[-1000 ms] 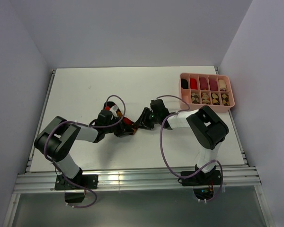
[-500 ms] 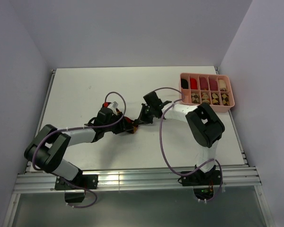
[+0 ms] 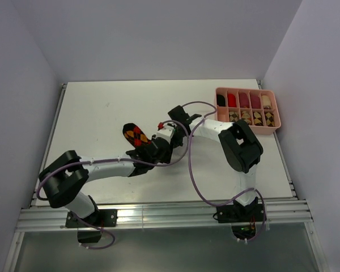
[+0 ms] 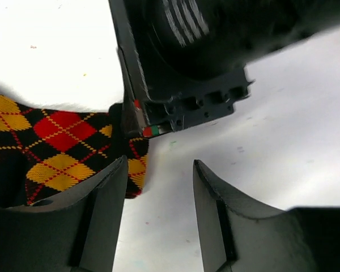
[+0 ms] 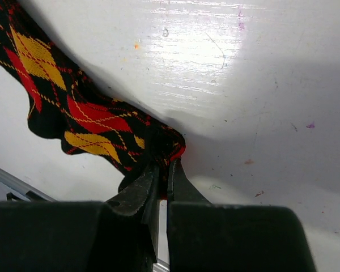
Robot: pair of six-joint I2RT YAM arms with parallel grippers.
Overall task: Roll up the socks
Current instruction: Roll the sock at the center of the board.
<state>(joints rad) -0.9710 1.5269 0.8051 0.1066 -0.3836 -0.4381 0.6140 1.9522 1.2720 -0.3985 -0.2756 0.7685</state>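
Observation:
A black-red-orange argyle sock (image 3: 135, 135) lies stretched on the white table (image 3: 102, 107), left of centre. My right gripper (image 5: 163, 165) is shut on one end of the sock (image 5: 73, 113), with the fabric bunched between its fingertips. In the top view the right gripper (image 3: 164, 137) reaches in from the right. My left gripper (image 4: 158, 167) is open just beside that same end, and the sock's edge shows between its fingers (image 4: 105, 209). The sock (image 4: 56, 144) lies to its left. In the top view the left gripper (image 3: 157, 150) sits close under the right one.
A pink divided tray (image 3: 275, 116) stands at the back right, holding rolled plain socks in the far row and folded argyle ones in the near row. Both arms' cables loop over the table's middle. Walls close in on three sides.
The left gripper opened, let go of the sock and rose a little. The right gripper shut on the sock's end. The sock now lies stretched out to the left.

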